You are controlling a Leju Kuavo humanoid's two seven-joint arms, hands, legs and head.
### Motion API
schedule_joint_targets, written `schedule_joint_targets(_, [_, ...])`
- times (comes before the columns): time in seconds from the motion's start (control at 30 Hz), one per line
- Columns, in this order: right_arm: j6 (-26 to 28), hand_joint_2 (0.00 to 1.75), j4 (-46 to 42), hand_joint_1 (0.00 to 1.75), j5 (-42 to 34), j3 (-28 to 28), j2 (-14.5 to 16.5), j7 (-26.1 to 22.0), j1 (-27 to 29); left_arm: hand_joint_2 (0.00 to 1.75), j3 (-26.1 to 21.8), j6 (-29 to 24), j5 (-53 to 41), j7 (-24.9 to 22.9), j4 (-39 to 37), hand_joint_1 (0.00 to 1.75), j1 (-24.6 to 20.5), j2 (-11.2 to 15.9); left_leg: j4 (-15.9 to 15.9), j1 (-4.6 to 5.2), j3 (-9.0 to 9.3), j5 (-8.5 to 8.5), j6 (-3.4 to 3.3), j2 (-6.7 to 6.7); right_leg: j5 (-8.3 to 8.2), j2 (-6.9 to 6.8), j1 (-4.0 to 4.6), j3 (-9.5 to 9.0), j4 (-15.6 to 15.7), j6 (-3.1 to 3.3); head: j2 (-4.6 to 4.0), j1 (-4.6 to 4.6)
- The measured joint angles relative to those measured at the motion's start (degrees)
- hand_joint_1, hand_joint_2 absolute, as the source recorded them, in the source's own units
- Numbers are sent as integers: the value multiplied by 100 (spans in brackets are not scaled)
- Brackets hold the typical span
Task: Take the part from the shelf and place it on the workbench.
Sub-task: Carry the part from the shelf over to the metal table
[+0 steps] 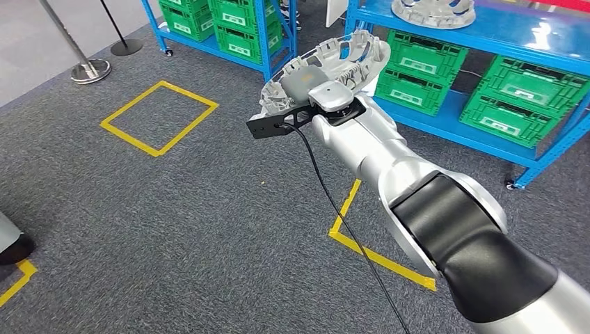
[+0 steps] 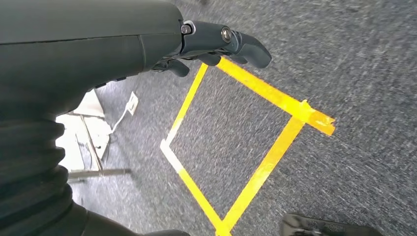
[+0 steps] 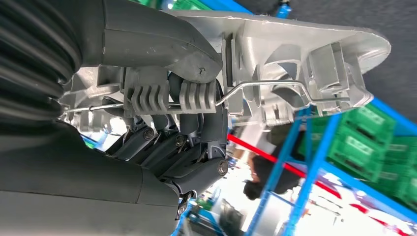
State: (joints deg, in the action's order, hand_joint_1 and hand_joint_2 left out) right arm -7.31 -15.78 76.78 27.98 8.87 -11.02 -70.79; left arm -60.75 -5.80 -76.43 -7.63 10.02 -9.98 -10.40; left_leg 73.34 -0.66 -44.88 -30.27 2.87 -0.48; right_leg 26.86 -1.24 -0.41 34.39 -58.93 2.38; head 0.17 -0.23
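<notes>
My right hand [image 1: 309,87] grips a silver cast metal part [image 1: 341,56], a curved ribbed piece with a wire clip, and holds it up in the air in front of the blue shelf [image 1: 501,31]. In the right wrist view the thumb [image 3: 162,44] lies over the part [image 3: 305,44] and the dark fingers [image 3: 196,123] curl under it. My left hand [image 2: 221,42] hangs above the carpet with its fingers curled in and nothing in it. A second silver part [image 1: 433,10] lies on the shelf's top board.
Green crates [image 1: 532,97] fill the lower shelf levels, and more green crates [image 1: 243,24] stand on a second blue rack at the back. Yellow tape squares [image 1: 158,117] mark the grey carpet. A stanchion base [image 1: 90,69] stands at the far left. A black cable [image 1: 341,209] trails from my right wrist.
</notes>
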Motion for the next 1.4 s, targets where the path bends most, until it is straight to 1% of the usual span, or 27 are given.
schedule_joint_targets(0.03, [9,175,0,173,0,0,1,3,13,175,1,-1,3,-1,-1,0,7,2,137,-11,-48,-19,11,22,8,-74,1,2,-8,-1,0,-1])
schedule_joint_targets(0.07, [17,175,0,173,-2,0,2,7,20,175,1,-4,10,-2,-1,0,13,5,47,-19,19,62,17,40,17,-146,-1,3,-17,-7,0,-1])
schedule_joint_targets(0.1, [22,175,-1,173,-5,0,3,16,24,175,1,-9,18,-1,0,0,15,10,-263,-24,196,223,17,85,31,-218,-2,0,-28,-20,0,-1])
schedule_joint_targets(0.17, [25,175,-4,173,-15,-1,-1,53,15,175,1,-16,30,15,3,0,3,19,-1034,0,610,474,-9,317,69,-359,16,-1,-59,-65,0,0])
schedule_joint_targets(0.23, [20,175,-7,173,-16,-2,-16,78,-5,175,1,-17,31,31,5,0,-13,17,-1375,44,774,541,-82,426,84,-473,50,1,-70,-121,-1,10])
schedule_joint_targets(0.3, [-1,175,-13,173,-15,-2,-26,58,-21,175,1,-17,28,30,4,0,-19,15,-1382,63,758,574,-167,293,83,-582,61,-14,-52,-176,-1,18])
schedule_joint_targets(0.33, [-14,175,-18,173,-15,-2,-33,42,-27,175,1,-17,26,27,3,0,-18,11,-1396,57,755,590,-203,229,116,-556,49,-14,-71,-207,-1,20])
schedule_joint_targets(0.4, [-36,175,-26,173,-17,-2,-59,17,-46,175,1,-17,22,11,4,0,-29,6,-1428,32,756,624,-277,105,335,-290,14,121,-396,-252,-1,28])
schedule_joint_targets(0.47, [-59,175,-26,173,-27,-2,-97,8,-55,175,1,-17,28,-1,5,0,-58,-2,-1434,26,742,642,-326,-29,692,25,-3,482,-1162,-266,0,36])
schedule_joint_targets(0.53, [-84,175,-25,173,-40,-2,-131,18,-53,175,1,-21,56,-8,3,0,-74,-16,-1429,35,732,652,-342,-194,838,115,5,776,-1727,-261,0,39])
schedule_joint_targets(0.57, [-89,175,-24,173,-43,-2,-140,32,-55,175,1,-24,69,-18,2,0,-74,-21,-1425,38,731,657,-342,-280,752,131,10,781,-1702,-244,0,40])
schedule_joint_targets(0.6, [-88,175,-24,173,-49,-2,-146,50,-64,175,1,-26,81,-37,1,0,-75,-27,-1419,40,730,664,-335,-369,571,161,15,669,-1443,-218,0,40])
schedule_joint_targets(0.67, [-61,175,-24,173,-79,-4,-170,79,-101,175,1,-14,77,-92,-3,0,-91,-44,-1403,41,712,681,-307,-530,185,406,12,292,-624,-145,0,35])
schedule_joint_targets(0.73, [-1,175,-26,173,-126,-6,-210,88,-138,175,4,16,46,-134,-4,0,-129,-61,-1398,16,661,714,-248,-674,36,613,18,78,-125,-113,0,36])
schedule_joint_targets(0.77, [39,175,-30,173,-148,-7,-226,88,-148,175,8,31,30,-154,-4,0,-146,-66,-1407,-2,636,737,-207,-747,46,619,28,63,-69,-109,0,37])
schedule_joint_targets(0.83, [97,175,-49,173,-173,-8,-246,88,-160,175,17,46,11,-199,-1,0,-162,-57,-1445,-24,606,778,-130,-883,10,457,21,20,-9,-87,0,47])
schedule_joint_targets(0.87, [110,175,-57,173,-178,-9,-251,90,-164,175,21,48,8,-221,-1,0,-161,-55,-1446,-21,595,780,-108,-885,-14,388,7,-11,28,-72,0,49])
schedule_joint_targets(0.9, [116,175,-64,173,-182,-9,-255,88,-171,175,23,50,4,-237,-1,0,-164,-52,-1392,-3,564,737,-93,-780,-40,327,-11,-48,76,-49,0,38])
schedule_joint_targets(0.93, [119,175,-66,173,-185,-10,-262,84,-177,175,26,52,2,-244,-1,0,-174,-49,-1225,5,487,627,-83,-583,-58,268,-16,-71,105,-35,0,26])
schedule_joint_targets(1.0, [119,175,-66,173,-185,-11,-287,58,-179,175,28,51,16,-243,-2,0,-216,-43,-579,15,196,288,-40,-166,-67,135,-6,-92,127,-9,0,1])
schedule_joint_targets(1.07, [122,175,-66,173,-177,-11,-315,19,-167,175,28,46,58,-214,-1,0,-260,-25,29,-20,-74,71,11,2,-58,-25,-4,-92,121,-12,0,1])
schedule_joint_targets(1.1, [128,175,-66,173,-179,-11,-324,0,-162,175,27,46,73,-197,0,0,-278,-18,78,-42,-83,98,34,29,-49,-103,-7,-93,115,-21,0,1])
schedule_joint_targets(1.13, [137,175,-67,173,-187,-11,-332,-15,-160,175,27,48,79,-179,2,0,-296,-10,-115,-62,35,223,55,64,-36,-177,-13,-95,104,-39,0,1])
schedule_joint_targets(1.2, [170,175,-81,173,-202,-12,-363,-34,-160,175,33,48,45,-140,3,0,-331,-21,-856,-64,472,520,75,274,19,-316,-12,-94,50,-103,0,-3])
schedule_joint_targets(1.27, [264,175,-110,173,-220,-13,-438,-48,-155,175,53,39,-21,-129,2,0,-342,-64,-1317,-37,719,638,3,414,79,-444,21,-85,-13,-176,0,16])
schedule_joint_targets(1.37, [424,175,-150,173,-269,-13,-515,-94,-121,175,99,31,-92,-200,-3,0,-312,-114,-1342,-27,687,632,-143,248,130,-580,21,-101,-30,-253,0,51])
schedule_joint_targets(1.4, [445,175,-157,173,-281,-13,-535,-105,-112,175,114,28,-102,-221,-4,0,-304,-126,-1342,-31,684,637,-176,184,184,-505,0,-87,-81,-278,0,56])
